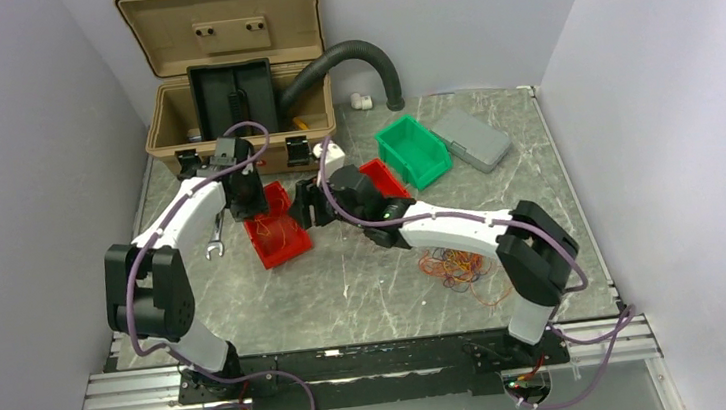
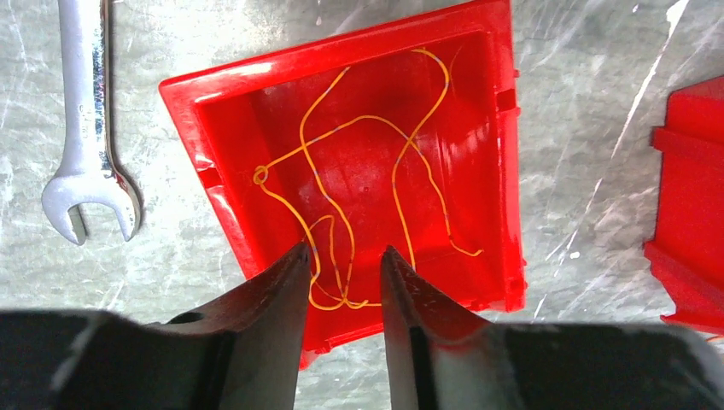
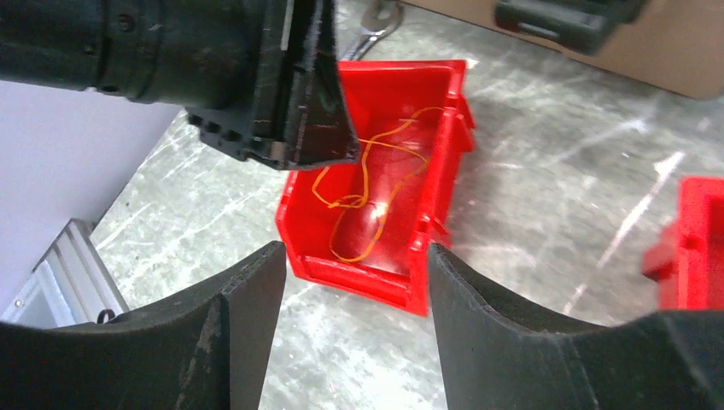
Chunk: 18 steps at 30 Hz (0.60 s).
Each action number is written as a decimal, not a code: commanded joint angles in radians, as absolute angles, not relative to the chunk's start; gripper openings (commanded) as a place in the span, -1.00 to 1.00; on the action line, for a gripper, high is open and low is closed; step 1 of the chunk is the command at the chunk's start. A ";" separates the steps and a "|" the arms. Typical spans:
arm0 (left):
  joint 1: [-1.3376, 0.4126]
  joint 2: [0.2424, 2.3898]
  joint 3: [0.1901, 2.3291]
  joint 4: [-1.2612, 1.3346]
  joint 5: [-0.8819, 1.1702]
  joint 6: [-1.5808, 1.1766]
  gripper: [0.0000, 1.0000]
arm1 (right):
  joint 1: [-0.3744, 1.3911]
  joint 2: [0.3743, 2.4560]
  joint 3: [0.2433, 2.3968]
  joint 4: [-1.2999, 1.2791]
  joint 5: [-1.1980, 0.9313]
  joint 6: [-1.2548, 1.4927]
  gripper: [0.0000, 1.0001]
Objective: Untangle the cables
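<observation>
On the grey marbled table (image 1: 368, 295), a red plastic bin (image 1: 289, 255) sits centre-left. The left hand (image 2: 344, 273) hangs above it, fingers slightly apart; the right hand (image 3: 354, 256) gapes wide, empty. Thin yellow-orange cables (image 2: 367, 118) lie inside; a tangled cable heap (image 1: 460, 266) lies lower right.

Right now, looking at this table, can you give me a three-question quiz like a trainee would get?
1. True or false: the red bin under the left gripper holds thin yellow cables.
2. What lies on the table beside that bin? A) wrench B) hammer C) scissors
3. Fill in: the big cable tangle lies on the table beside the ___ arm.
Key: 1 true; 2 A; 3 right.
</observation>
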State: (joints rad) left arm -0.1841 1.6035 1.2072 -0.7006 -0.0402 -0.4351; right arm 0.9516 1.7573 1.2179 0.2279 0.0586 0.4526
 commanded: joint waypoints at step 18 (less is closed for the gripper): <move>-0.470 1.517 1.177 -0.485 0.018 -0.559 0.07 | 0.654 1.014 0.712 -0.172 0.206 0.538 0.35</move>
State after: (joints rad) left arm -0.4728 1.4288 1.1759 -0.5762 -0.0414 -0.5079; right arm 0.6777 1.1282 0.7437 -0.0296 0.1432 0.5404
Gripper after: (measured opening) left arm 0.545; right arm 0.669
